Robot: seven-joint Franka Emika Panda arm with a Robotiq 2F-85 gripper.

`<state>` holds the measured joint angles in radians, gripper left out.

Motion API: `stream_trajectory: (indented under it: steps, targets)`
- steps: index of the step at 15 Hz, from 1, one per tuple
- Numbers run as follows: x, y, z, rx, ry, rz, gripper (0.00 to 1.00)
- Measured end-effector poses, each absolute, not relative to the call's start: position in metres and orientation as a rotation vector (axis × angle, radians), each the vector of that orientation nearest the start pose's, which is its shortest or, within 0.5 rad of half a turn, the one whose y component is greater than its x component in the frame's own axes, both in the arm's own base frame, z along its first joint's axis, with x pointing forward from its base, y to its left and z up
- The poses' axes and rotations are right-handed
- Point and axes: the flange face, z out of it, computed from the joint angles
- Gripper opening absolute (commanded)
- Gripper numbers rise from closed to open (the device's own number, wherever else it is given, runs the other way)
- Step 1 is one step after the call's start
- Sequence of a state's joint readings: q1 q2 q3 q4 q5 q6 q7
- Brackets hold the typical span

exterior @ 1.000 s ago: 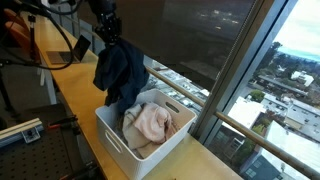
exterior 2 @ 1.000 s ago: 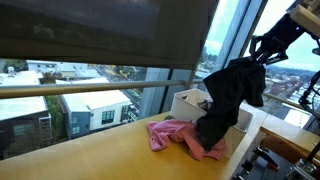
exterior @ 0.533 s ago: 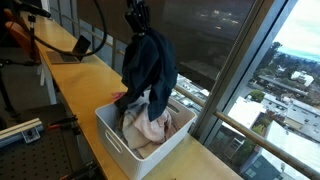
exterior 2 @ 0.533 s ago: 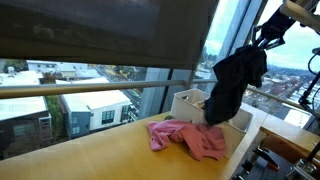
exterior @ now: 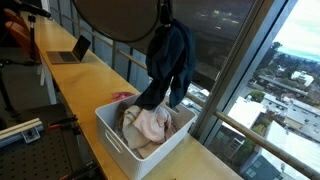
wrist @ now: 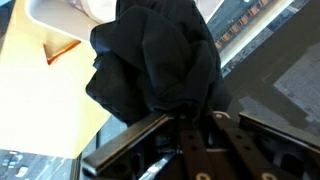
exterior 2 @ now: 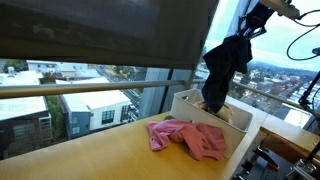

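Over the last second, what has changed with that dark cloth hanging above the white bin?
The claw, shut on the dark navy crumpled garment, has lifted it higher and carried it across the white plastic bin toward the window. Nothing was let go. The beige clothes in the bin and the pink cloth on the wooden table stayed where they were.

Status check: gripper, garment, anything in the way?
Gripper shut on dark garment. Garment hanging over white bin. Pink cloth outside bin. No obstruction seen.
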<state>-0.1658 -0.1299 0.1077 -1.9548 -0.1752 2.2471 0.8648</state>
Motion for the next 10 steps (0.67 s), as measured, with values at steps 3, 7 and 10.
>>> stream_trajectory:
  steps: [3, 7, 10]
  targets:
    - [0.585, -0.037, 0.536, -2.842, 1.222, -0.599, 0.03]
    - [0.608, -0.034, 0.470, -2.947, 1.183, -0.392, 0.03]
    - [0.615, -0.026, 0.440, -3.012, 1.149, -0.248, 0.03]
